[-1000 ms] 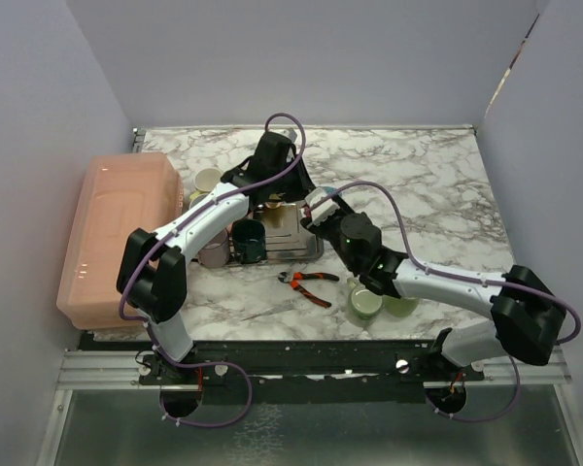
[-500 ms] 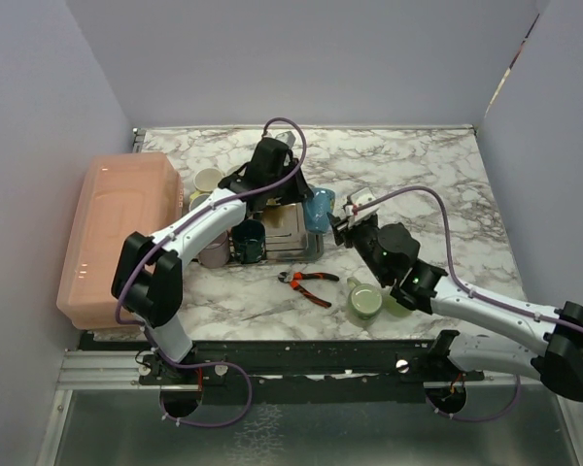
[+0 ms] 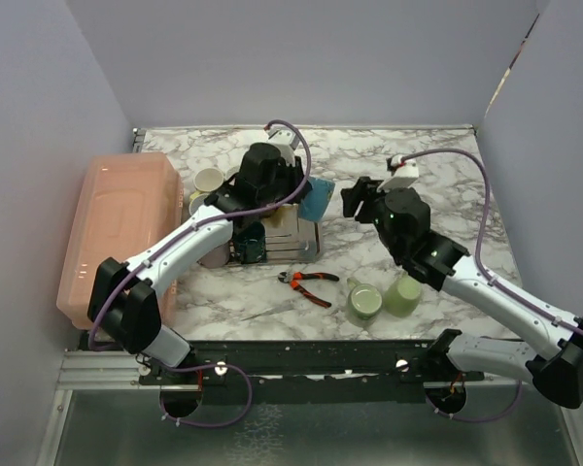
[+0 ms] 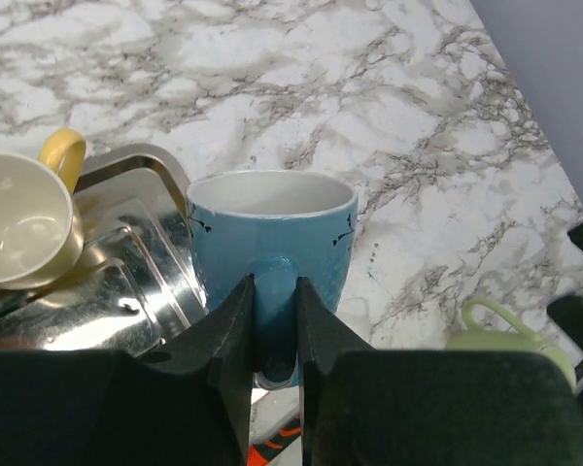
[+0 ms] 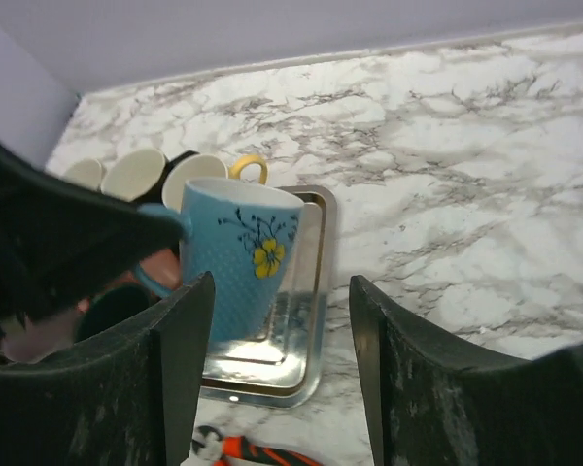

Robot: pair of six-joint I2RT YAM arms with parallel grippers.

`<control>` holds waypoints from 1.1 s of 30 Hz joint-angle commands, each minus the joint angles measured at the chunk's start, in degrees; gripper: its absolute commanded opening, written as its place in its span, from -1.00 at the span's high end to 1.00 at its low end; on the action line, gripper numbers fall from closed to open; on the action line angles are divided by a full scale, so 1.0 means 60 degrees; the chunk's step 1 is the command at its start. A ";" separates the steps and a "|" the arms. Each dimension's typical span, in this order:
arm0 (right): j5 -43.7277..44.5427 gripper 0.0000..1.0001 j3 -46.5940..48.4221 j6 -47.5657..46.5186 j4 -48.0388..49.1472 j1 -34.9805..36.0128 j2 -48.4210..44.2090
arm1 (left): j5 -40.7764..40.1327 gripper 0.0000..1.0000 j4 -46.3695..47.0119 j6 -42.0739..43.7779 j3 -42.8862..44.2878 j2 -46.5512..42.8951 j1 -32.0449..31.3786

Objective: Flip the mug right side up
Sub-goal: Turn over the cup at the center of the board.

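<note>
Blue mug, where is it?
Top view, centre: the blue mug, tipped on its side in the left gripper, held by its handle, at the right edge of the metal tray.

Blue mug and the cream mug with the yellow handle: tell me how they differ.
The blue mug is clamped by its handle in the left gripper; the cream mug sits free beside it. The blue mug's handle matches its body, while the cream mug's handle is yellow. The blue mug carries a yellow flower; the cream mug looks plain. Both show pale insides.
</note>
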 commanded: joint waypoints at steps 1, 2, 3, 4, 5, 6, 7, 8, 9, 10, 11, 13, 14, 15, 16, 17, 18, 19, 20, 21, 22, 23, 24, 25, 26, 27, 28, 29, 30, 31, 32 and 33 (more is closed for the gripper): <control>-0.0318 -0.25 0.1724 0.3599 -0.3034 -0.0604 0.0493 | -0.1046 1.00 0.1842 0.1909 -0.0622 -0.1061 -0.0835; -0.0486 -0.27 0.2025 0.4110 -0.3533 -0.0780 0.0649 | -0.1258 1.00 0.2116 0.2213 -0.0865 -0.1186 -0.0990; -0.0809 -0.29 0.2353 0.4608 -0.3997 -0.0961 0.0796 | -0.1422 1.00 0.2396 0.2431 -0.1097 -0.1316 -0.1108; -0.1119 -0.31 0.2623 0.4912 -0.4371 -0.1152 0.0954 | -0.1581 1.00 0.2638 0.2572 -0.1313 -0.1418 -0.1222; -0.1392 -0.32 0.2882 0.5175 -0.4684 -0.1333 0.1100 | -0.1729 1.00 0.2860 0.2695 -0.1521 -0.1515 -0.1298; -0.1534 -0.34 0.3140 0.5471 -0.5078 -0.1477 0.1261 | -0.1852 1.00 0.3113 0.2766 -0.1716 -0.1589 -0.1370; -0.1630 -0.35 0.3335 0.5680 -0.5522 -0.1596 0.1422 | -0.1934 1.00 0.3363 0.2859 -0.1934 -0.1674 -0.1418; -0.1661 -0.35 0.3506 0.5875 -0.5794 -0.1682 0.1534 | -0.1989 1.00 0.3674 0.2955 -0.2146 -0.1774 -0.1464; -0.1657 -0.36 0.3626 0.6062 -0.6057 -0.1751 0.1640 | -0.1989 1.00 0.3936 0.3058 -0.2371 -0.1847 -0.1512; -0.1728 -0.36 0.3680 0.6227 -0.6249 -0.1833 0.1722 | -0.1978 1.00 0.4240 0.3181 -0.2580 -0.1936 -0.1551; -0.1828 -0.36 0.3688 0.6348 -0.6376 -0.1948 0.1799 | -0.1973 1.00 0.4522 0.3282 -0.2773 -0.2028 -0.1596; -0.2123 -0.37 0.3596 0.6526 -0.6522 -0.2165 0.1934 | -0.1929 1.00 0.4961 0.3496 -0.3131 -0.2203 -0.1663; -0.2413 -0.37 0.3487 0.6576 -0.6496 -0.2284 0.1955 | -0.1938 1.00 0.5115 0.3578 -0.3250 -0.2256 -0.1703; -0.2738 -0.37 0.3369 0.6575 -0.6388 -0.2394 0.1965 | -0.1926 1.00 0.5241 0.3642 -0.3369 -0.2317 -0.1706; -0.3030 -0.37 0.3224 0.6576 -0.6216 -0.2479 0.1977 | -0.1915 1.00 0.5348 0.3714 -0.3466 -0.2367 -0.1712; -0.3335 -0.37 0.3106 0.6597 -0.6062 -0.2548 0.2014 | -0.1892 1.00 0.5453 0.3819 -0.3561 -0.2436 -0.1720; -0.3611 -0.37 0.3027 0.6618 -0.5926 -0.2601 0.2073 | -0.1871 1.00 0.5547 0.3843 -0.3648 -0.2472 -0.1714; -0.3844 -0.36 0.3006 0.6609 -0.5819 -0.2641 0.2188 | -0.1848 1.00 0.5619 0.3972 -0.3712 -0.2492 -0.1717; -0.4008 -0.36 0.3056 0.6630 -0.5797 -0.2677 0.2315 | -0.1821 1.00 0.5659 0.4156 -0.3769 -0.2515 -0.1737; -0.4119 -0.36 0.3160 0.6653 -0.5807 -0.2707 0.2449 | -0.1807 1.00 0.5689 0.4269 -0.3798 -0.2535 -0.1729; -0.4191 -0.36 0.3244 0.6672 -0.5795 -0.2724 0.2585 | -0.1809 1.00 0.5695 0.4343 -0.3831 -0.2544 -0.1728; -0.4238 -0.36 0.3335 0.6717 -0.5799 -0.2746 0.2727 | -0.1798 1.00 0.5712 0.4415 -0.3874 -0.2566 -0.1737; -0.4279 -0.36 0.3409 0.6790 -0.5796 -0.2772 0.2854 | -0.1751 1.00 0.5740 0.4482 -0.3907 -0.2581 -0.1740; -0.4352 -0.36 0.3469 0.6862 -0.5768 -0.2801 0.2976 | -0.1707 1.00 0.5746 0.4531 -0.3927 -0.2614 -0.1731; -0.4445 -0.36 0.3526 0.6942 -0.5728 -0.2819 0.3074 | -0.1681 1.00 0.5757 0.4574 -0.3939 -0.2629 -0.1739; -0.4583 -0.36 0.3563 0.7005 -0.5648 -0.2833 0.3185 | -0.1661 1.00 0.5773 0.4610 -0.3956 -0.2648 -0.1729; -0.4734 -0.36 0.3591 0.7068 -0.5559 -0.2836 0.3278 | -0.1635 1.00 0.5786 0.4648 -0.3988 -0.2668 -0.1730; -0.4768 -0.35 0.3631 0.7153 -0.5501 -0.2837 0.3363 | -0.1621 1.00 0.5790 0.4702 -0.4005 -0.2682 -0.1741; -0.4979 -0.33 0.3662 0.7231 -0.5460 -0.2837 0.3426 | -0.1619 1.00 0.5790 0.4749 -0.4036 -0.2685 -0.1731; -0.5099 -0.31 0.3677 0.7277 -0.5404 -0.2837 0.3469 | -0.1615 1.00 0.5798 0.4777 -0.4066 -0.2697 -0.1737; -0.5165 -0.29 0.3682 0.7272 -0.5369 -0.2837 0.3462 | -0.1631 1.00 0.5798 0.4802 -0.4097 -0.2713 -0.1742; -0.5105 -0.26 0.3701 0.7270 -0.5407 -0.2837 0.3420 | -0.1664 1.00 0.5793 0.4814 -0.4118 -0.2728 -0.1752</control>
